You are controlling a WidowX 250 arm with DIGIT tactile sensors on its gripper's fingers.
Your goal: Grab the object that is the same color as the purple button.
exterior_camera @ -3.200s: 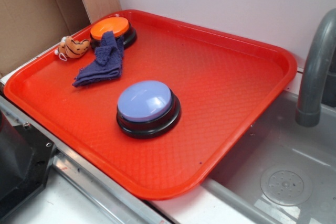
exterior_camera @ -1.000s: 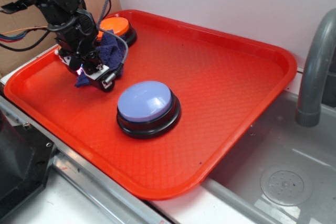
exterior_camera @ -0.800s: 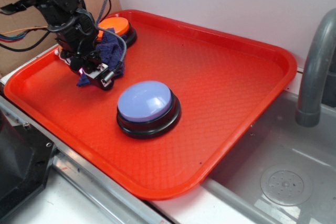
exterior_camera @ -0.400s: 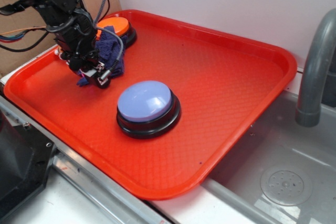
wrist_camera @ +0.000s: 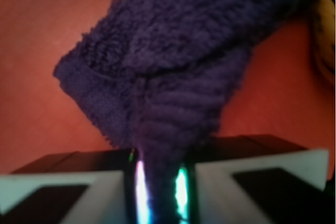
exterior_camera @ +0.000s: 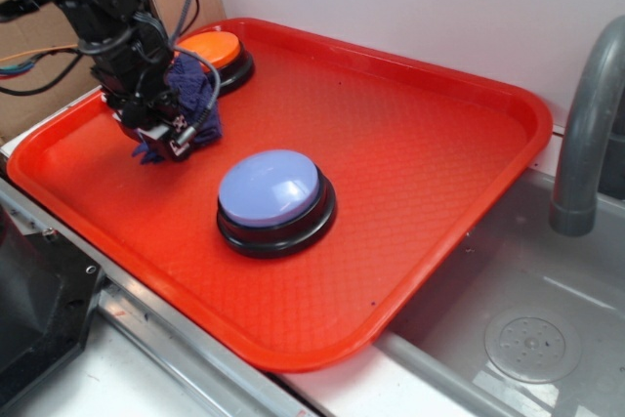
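Purple-blue knitted cloth (wrist_camera: 173, 61) is what your gripper (exterior_camera: 164, 136) has pinched: a fold of it runs down between the two fingers (wrist_camera: 105, 192), pressed tight on it. You see it bunched at the red tray's (exterior_camera: 430, 153) left end, between the orange button (exterior_camera: 209, 49) and the purple button (exterior_camera: 270, 187)

We lose part of the purple rag (exterior_camera: 191, 95) behind the gripper (exterior_camera: 159, 137) near the tray's (exterior_camera: 439, 144) left corner. In the wrist view its top is cropped and everything is blurred.
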